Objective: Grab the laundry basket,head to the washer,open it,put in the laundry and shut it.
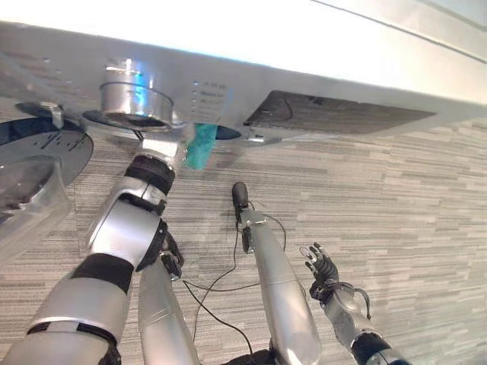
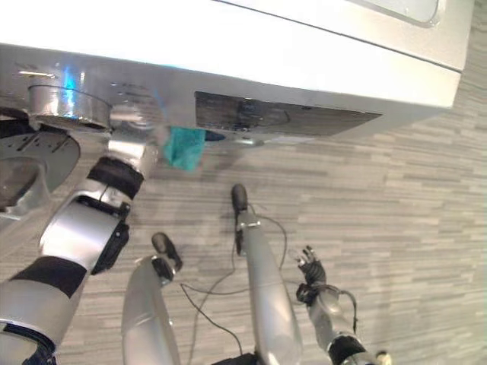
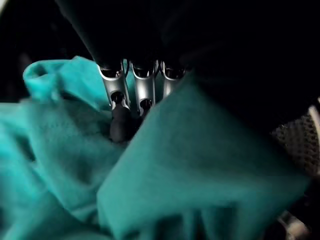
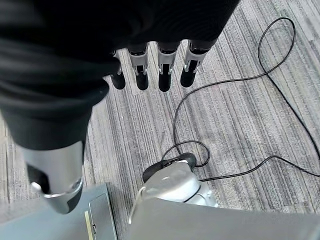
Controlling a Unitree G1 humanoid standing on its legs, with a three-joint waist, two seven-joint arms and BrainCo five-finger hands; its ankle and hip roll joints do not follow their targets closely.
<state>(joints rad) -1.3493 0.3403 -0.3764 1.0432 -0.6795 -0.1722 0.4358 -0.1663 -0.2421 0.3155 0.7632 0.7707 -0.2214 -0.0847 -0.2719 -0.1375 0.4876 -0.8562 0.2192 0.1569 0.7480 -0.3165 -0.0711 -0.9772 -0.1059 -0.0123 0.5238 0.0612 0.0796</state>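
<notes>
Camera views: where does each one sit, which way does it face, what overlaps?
Left eye view: on the head, looking down at the silver washing machine, grey striped floor and both arms; right robot hand hangs low.
Right eye view: beside it, same scene; teal cloth at the washer opening.
Left wrist view: on the left wrist, looking along the left robot hand, fingers curled into the cloth.
Right wrist view: on the right wrist, facing the floor, fingers straight.
Shared: both eye views and the left wrist view show the cloth.

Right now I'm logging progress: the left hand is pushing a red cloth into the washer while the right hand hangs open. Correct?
Not quite: the cloth is teal, not red, as the left wrist view shows. The left hand holds it at the washer; the right hand hangs open.
</notes>
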